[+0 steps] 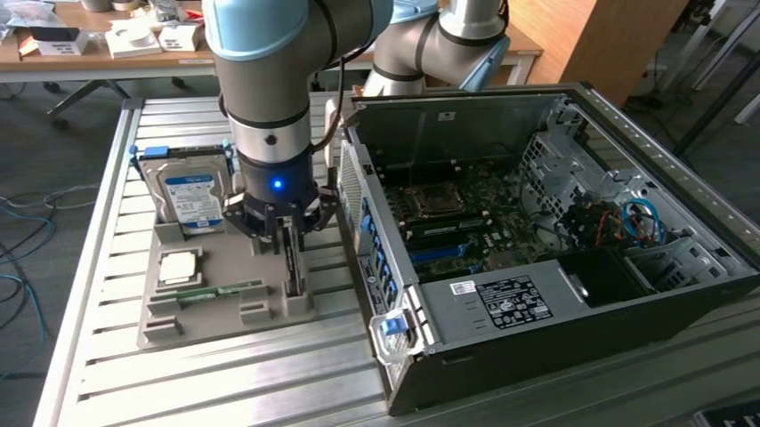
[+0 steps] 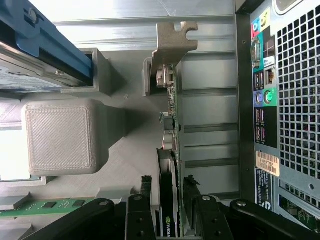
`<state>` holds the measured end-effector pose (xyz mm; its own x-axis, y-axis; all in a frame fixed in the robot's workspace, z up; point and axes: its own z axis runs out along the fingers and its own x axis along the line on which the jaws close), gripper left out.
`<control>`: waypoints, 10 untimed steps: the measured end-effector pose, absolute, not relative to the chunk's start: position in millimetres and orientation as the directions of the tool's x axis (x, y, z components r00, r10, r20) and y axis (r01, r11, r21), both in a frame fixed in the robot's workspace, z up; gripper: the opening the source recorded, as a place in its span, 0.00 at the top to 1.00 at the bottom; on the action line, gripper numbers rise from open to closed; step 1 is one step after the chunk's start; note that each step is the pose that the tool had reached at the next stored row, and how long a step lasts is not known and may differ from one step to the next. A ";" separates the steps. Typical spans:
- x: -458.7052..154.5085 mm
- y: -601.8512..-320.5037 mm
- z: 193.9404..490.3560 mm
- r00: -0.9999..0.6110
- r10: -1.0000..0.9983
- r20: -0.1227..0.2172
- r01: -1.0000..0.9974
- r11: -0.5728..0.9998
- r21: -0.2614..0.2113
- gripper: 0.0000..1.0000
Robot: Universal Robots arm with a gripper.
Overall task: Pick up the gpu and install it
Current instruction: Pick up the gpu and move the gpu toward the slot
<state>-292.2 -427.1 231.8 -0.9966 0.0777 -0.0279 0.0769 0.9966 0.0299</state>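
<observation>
Wrist view, graphics card [image 2: 169,150]: thin, dark, grey end bracket
Gripper [image 2: 168,181]: fingers half open, straddling graphics card
Nearby: hard drive [image 2: 30,70], computer case [image 2: 295,125]

Nvidia logo [image 2: 169,226], eye mark and lettering, sits on the gpu [image 2: 167,190] edge. The white sticker [image 1: 513,301] inside the computer case [image 1: 570,351] has barcodes and print too fine to read. Same for the hard drive [image 1: 194,197] label and the tan barcode sticker [image 2: 267,164].

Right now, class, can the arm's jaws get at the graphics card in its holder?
Probably yes: the jaws straddle the graphics card, one each side, nothing between; the hard drive and computer case stand aside.
</observation>
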 end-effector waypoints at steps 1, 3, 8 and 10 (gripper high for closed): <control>-292.6 -427.1 231.8 -0.997 0.078 -0.028 0.077 0.997 0.030 0.61; -292.5 -427.1 231.8 -0.997 0.078 -0.028 0.077 0.997 0.030 0.61; -292.5 -427.9 231.8 -0.997 0.078 -0.028 0.077 0.997 0.030 0.61; -292.4 -427.9 231.8 -0.997 0.078 -0.028 0.077 0.997 0.030 0.61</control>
